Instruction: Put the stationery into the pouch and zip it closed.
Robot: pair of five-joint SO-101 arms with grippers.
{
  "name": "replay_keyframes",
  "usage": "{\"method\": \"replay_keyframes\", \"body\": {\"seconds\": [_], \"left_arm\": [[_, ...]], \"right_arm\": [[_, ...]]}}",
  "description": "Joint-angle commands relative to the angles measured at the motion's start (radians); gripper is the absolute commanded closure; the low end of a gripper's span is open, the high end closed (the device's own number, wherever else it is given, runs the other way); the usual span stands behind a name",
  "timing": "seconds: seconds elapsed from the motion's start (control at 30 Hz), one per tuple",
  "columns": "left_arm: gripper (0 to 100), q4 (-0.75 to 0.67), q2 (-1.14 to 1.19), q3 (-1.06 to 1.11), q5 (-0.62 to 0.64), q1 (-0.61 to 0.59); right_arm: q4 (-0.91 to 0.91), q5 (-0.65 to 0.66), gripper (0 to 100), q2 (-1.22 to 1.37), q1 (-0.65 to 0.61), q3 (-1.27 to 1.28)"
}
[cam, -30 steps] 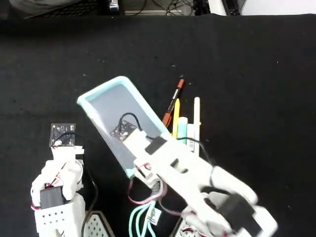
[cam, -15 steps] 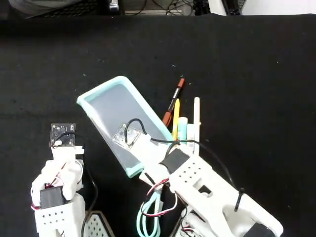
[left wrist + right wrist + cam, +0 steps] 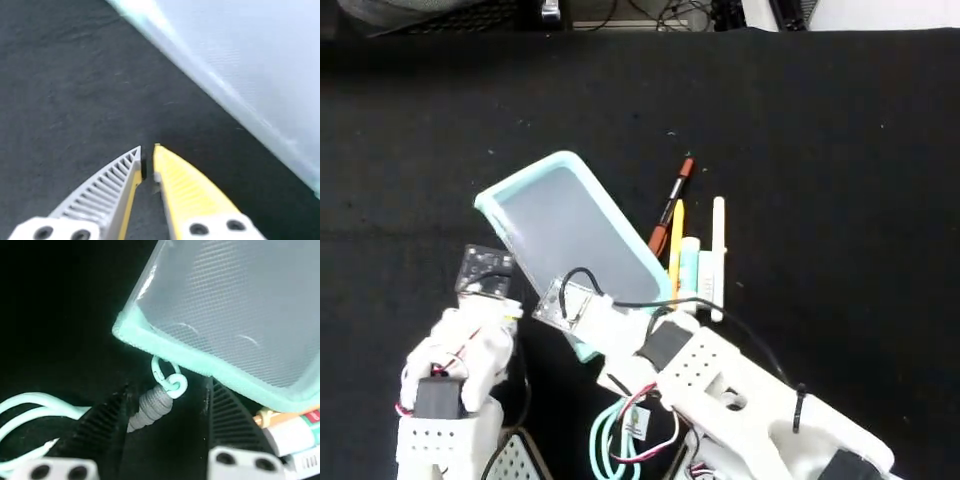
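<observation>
My right gripper (image 3: 167, 390) is spread wide at the near corner of the translucent mesh pouch with mint-green trim (image 3: 570, 235), which lies flat and slantwise on the black surface (image 3: 840, 150). Between my right fingers (image 3: 102, 422) sits the grey zipper pull (image 3: 152, 404), hooked to the pouch corner by a small mint ring (image 3: 170, 380); neither finger touches it, and nothing is held. A mint-green cord loop (image 3: 610, 445) trails on the surface by that arm's base. My left gripper (image 3: 148, 152) is drawn almost together, only a sliver between the tips, holding nothing, and it hangs over bare surface just beside the pouch's other long edge. The stationery is outside the pouch, lined up along its far long side: an orange-brown pen (image 3: 672, 205), a yellow pen (image 3: 676, 235), a mint marker (image 3: 690, 262) and a white pen (image 3: 718, 255), close together, their near ends by my right arm.
</observation>
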Motion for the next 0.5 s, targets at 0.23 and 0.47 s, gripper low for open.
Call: {"method": "replay_keyframes", "body": {"seconds": [0.23,0.47], "left_arm": [[79,-0.126,-0.006,0.015,0.215,0.094],[82,-0.172,-0.006,0.015,0.224,0.081]], "right_arm": [[-0.091,0.006,91.7,-0.016,-0.008,0.044],[-0.143,0.006,98.5,-0.007,0.026,-0.101]]}}
